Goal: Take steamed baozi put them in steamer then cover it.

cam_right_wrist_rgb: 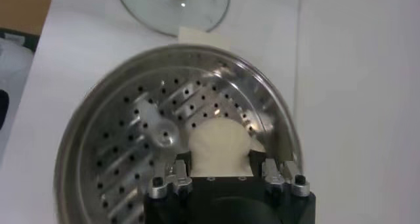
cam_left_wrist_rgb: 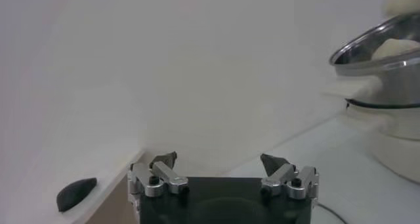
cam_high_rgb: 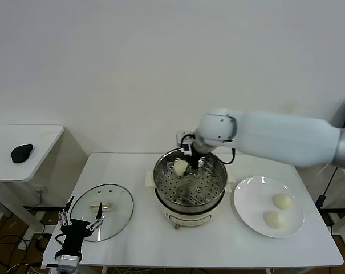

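Nearest me, my left pincer (cam_high_rgb: 80, 220) hangs at the front left edge of the counter (cam_high_rgb: 138, 242), fingers spread wide and holding nothing, just in front of one glass lid (cam_high_rgb: 102, 212) lying flat on the counter.

To the right I count two baozi (cam_high_rgb: 282, 200) (cam_high_rgb: 273, 219) on the one white plate (cam_high_rgb: 249, 208), side by side and apart from each other.

At centre stands one steamer (cam_high_rgb: 190, 185), its perforated tray uncovered. I see two more baozi (cam_high_rgb: 181, 167) over the back left part of the tray, which makes four in all. My right pincer (cam_right_wrist_rgb: 230, 177) reaches in from behind over the far rim, and one of these baozi (cam_right_wrist_rgb: 220, 146) sits directly between its fingers, which close on either side of it; I cannot tell whether it touches the tray.

Farthest left, one dark mouse (cam_high_rgb: 21, 152) rests on a separate side table (cam_high_rgb: 41, 140).
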Motion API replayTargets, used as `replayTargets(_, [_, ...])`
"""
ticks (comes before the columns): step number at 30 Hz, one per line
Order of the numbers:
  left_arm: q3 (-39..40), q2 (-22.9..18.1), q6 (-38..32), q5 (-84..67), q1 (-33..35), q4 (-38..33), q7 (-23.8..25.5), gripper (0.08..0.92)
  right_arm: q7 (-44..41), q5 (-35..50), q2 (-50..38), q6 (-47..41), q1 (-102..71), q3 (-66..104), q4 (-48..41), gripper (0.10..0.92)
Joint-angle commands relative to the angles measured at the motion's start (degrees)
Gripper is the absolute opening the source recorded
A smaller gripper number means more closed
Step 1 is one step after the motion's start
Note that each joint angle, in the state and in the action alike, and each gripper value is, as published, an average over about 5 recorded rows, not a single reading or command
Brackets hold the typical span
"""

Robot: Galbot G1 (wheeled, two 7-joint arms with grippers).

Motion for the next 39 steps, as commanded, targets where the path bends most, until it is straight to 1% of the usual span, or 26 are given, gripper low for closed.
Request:
replayTargets(1, [0.0,-0.1,0.0,0.0,0.0,0.1,0.0,0.823,2.1,1.0,4.4,-2.1,-4.2,0.2,-2.7,0.551])
replayTargets(12, [-0.1,-0.2,-0.3,0.1,0.2,0.1,0.0,0.823,2.9,-0.6,6.6,-1.7,-8.3,1.9,-6.9,0.557])
replayTargets(15, [-0.1,-0.3,-0.3,0.1,0.2,0.2,-0.1,0.823,3.0,-1.1,6.9,-1.7,-9.2,2.2,-7.5,0.608])
replayTargets(21, [0.0,-0.5,-0.3,0.1,0.1,0.1,0.0,0.823,0.7,-2.3,4.7,-0.7,-6.7,2.6,-6.8,0.76])
replayTargets(23, [0.1,-0.5,-0.3,0.1,0.1,0.0,0.0,0.823,-1.9,-2.8,2.5,0.7,-3.6,2.5,-5.0,0.801])
replayTargets(25, [0.2,-0.4,-0.3,0.2,0.0,0.0,0.0,0.823,-5.8,-3.6,-0.7,2.7,0.3,2.2,-2.8,0.817])
replayTargets(29, [0.5,-0.2,-0.2,0.2,-0.1,-0.3,0.0,0.823,-14.1,-5.7,-9.0,7.3,9.5,-0.5,2.4,0.822])
replayTargets(32, [1.0,0.0,-0.2,0.2,-0.2,-0.5,0.0,0.823,-18.1,-7.7,-16.0,10.0,15.4,-3.9,6.7,0.823])
replayTargets(36, [2.0,0.0,-0.2,0.5,-0.4,-0.7,0.0,0.823,-21.7,-13.2,-26.9,14.7,20.1,-8.8,11.5,0.823])
replayTargets(39, [2.5,-0.2,-0.2,0.7,-0.2,-0.9,-0.1,0.823,-23.8,-18.7,-34.6,19.0,19.4,-10.1,13.4,0.823])
